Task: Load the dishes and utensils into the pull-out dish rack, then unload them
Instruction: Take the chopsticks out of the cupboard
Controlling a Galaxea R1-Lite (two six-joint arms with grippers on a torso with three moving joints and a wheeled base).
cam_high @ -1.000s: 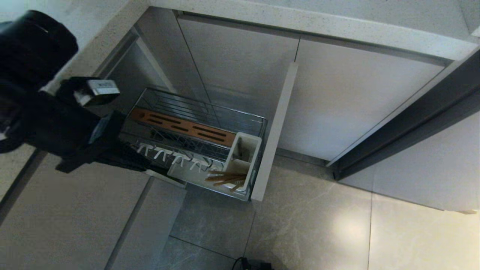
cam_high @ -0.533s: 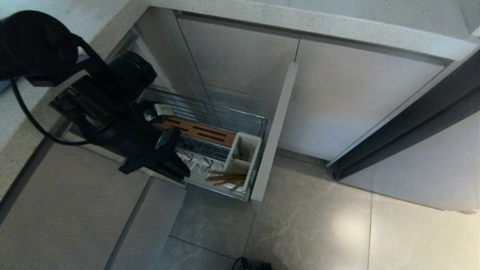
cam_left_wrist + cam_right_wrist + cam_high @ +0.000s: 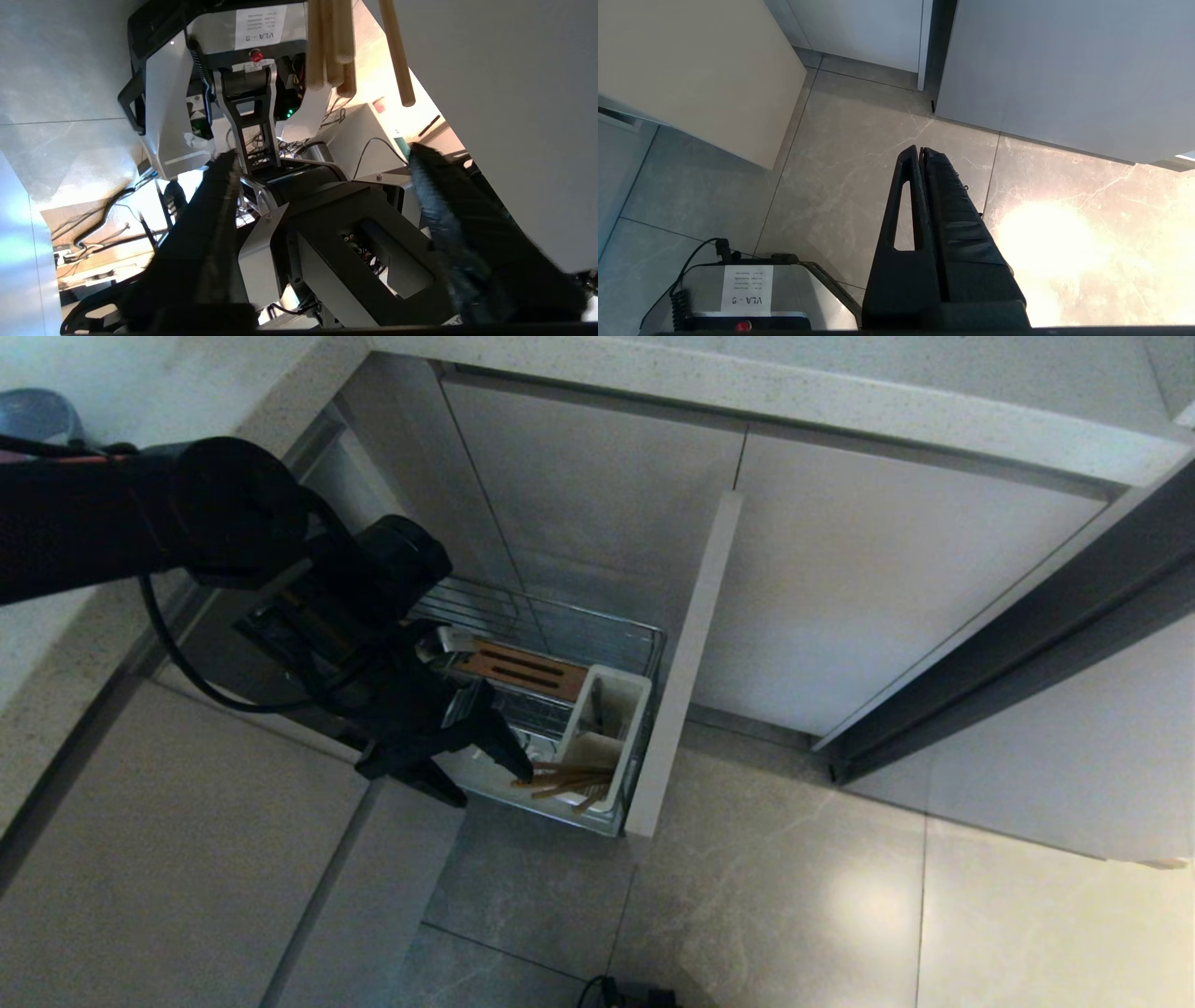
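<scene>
i see the chopsticks lying in the near end of the white utensil caddy with my left gripper, jaws spread and empty, just beside them, so i judge the unloading unfinished.

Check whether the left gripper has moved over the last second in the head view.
Yes. The left gripper has swung rightward across the pull-out dish rack, from its left end toward the white utensil caddy holding the chopsticks.
</scene>
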